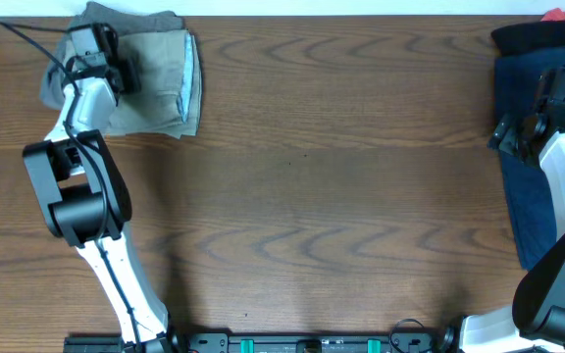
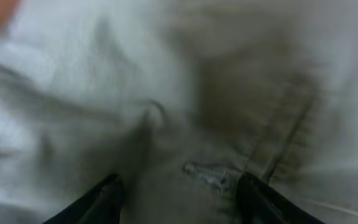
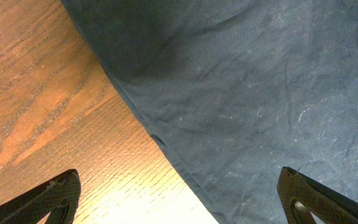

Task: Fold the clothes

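Observation:
Folded khaki-beige shorts point(image 1: 160, 83) with a pale blue edge lie at the table's back left. My left gripper point(image 1: 101, 54) hovers over them, open; the left wrist view shows the beige cloth point(image 2: 104, 93) with a metal zipper point(image 2: 209, 176) between the spread fingers point(image 2: 182, 199). A navy garment point(image 1: 523, 147) lies at the right edge under my right arm. My right gripper point(image 1: 542, 103) is open above its left border; the right wrist view shows the navy cloth point(image 3: 247, 93) and bare wood between the wide fingers point(image 3: 179, 199).
A black garment point(image 1: 533, 37) and a red one point(image 1: 562, 16) lie at the back right corner. The brown wooden table point(image 1: 341, 196) spans the middle. Cables point(image 1: 27, 39) run by the left arm. The arm bases stand at the front edge.

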Tool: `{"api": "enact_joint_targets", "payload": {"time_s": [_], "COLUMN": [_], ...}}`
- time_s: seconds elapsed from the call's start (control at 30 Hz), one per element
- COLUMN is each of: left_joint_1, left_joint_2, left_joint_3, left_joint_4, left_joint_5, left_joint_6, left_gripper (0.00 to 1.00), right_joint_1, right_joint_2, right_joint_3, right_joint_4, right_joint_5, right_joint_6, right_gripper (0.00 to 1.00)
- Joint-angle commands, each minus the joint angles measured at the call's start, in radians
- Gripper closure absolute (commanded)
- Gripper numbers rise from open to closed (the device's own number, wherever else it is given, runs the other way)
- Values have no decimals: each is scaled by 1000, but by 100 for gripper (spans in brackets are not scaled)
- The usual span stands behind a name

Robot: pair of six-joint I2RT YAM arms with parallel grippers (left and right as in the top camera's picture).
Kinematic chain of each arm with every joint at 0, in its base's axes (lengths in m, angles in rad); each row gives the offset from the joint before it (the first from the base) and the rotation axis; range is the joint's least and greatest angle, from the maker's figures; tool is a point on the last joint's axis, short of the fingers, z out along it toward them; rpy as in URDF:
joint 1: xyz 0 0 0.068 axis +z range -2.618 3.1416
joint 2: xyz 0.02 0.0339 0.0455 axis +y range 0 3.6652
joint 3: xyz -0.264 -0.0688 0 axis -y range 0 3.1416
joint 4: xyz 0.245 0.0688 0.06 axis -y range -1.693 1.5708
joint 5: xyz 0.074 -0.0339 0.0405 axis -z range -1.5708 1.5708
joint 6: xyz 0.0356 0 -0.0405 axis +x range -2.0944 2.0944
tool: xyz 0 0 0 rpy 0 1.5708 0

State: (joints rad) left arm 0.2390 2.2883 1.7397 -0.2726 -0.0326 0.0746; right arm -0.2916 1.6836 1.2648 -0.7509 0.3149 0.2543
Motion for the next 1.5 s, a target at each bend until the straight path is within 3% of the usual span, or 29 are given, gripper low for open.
{"api": "enact_joint_targets", "payload": {"time_s": [0.0,0.2,0.27,0.37,0.43,0.63,0.87,1.0,1.23,1.47], "left_joint_1": [22,8,-1,-18,-31,-66,-82,-82,-115,-164], "left_joint_2": [-8,-164,-236,-350,-423,-632,-831,-914,-1164,-1439], "left_joint_3": [13,13,13,13,13,13,13,-12,-236,-514], "left_joint_4": [-33,-58,-64,-93,-130,-356,-751,-938,-965,-901], "left_joint_5": [-39,-34,-25,3,35,187,409,415,418,418], "left_joint_6": [-9,-112,-147,-167,-167,-167,-203,-203,-197,-308], "left_gripper": [40,38,27,18,1,2,2,2,2,2], "right_joint_1": [-3,-3,-3,-3,-3,-3,-3,-3,-3,-3], "right_joint_2": [-10,-10,-10,-10,-10,-10,-10,-10,-10,-10], "right_joint_3": [-1,-1,-1,-1,-1,-1,-1,-1,-1,-1], "right_joint_4": [-2,-2,-2,-1,-2,-2,-2,-2,-1,-2], "right_joint_5": [18,18,18,18,18,18,18,18,18,18], "right_joint_6": [-8,-8,-8,-8,-8,-8,-8,-8,-8,-8], "right_gripper": [1,1,1,1,1,1,1,1,1,1]}}
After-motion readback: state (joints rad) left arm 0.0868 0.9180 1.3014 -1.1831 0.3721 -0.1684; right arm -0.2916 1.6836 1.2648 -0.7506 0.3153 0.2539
